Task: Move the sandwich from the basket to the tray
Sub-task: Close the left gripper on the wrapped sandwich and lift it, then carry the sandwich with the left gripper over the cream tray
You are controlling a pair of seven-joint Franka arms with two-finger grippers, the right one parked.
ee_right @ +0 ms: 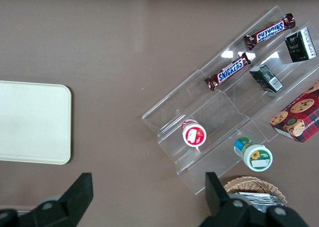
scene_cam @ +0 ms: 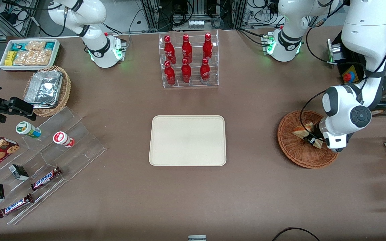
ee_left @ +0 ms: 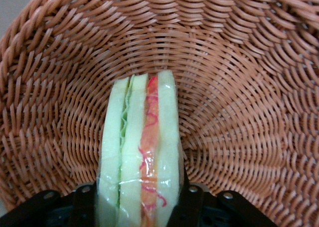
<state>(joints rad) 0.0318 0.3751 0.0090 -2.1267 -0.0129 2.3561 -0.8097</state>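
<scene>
Gripper (ee_left: 137, 207) is down inside the basket (scene_cam: 297, 155), at the working arm's end of the table, fingers (ee_left: 187, 199) set on either side of the sandwich (ee_left: 139, 157) and apparently pressed against its wrapped faces: gripping it. Sandwich still sits in the basket. Judgement: lift straight up until the wedge clears the wicker rim, keep squeeze light so the bread is not crushed, then carry sideways to the tray (scene_cam: 188, 140), bare at table centre.
</scene>
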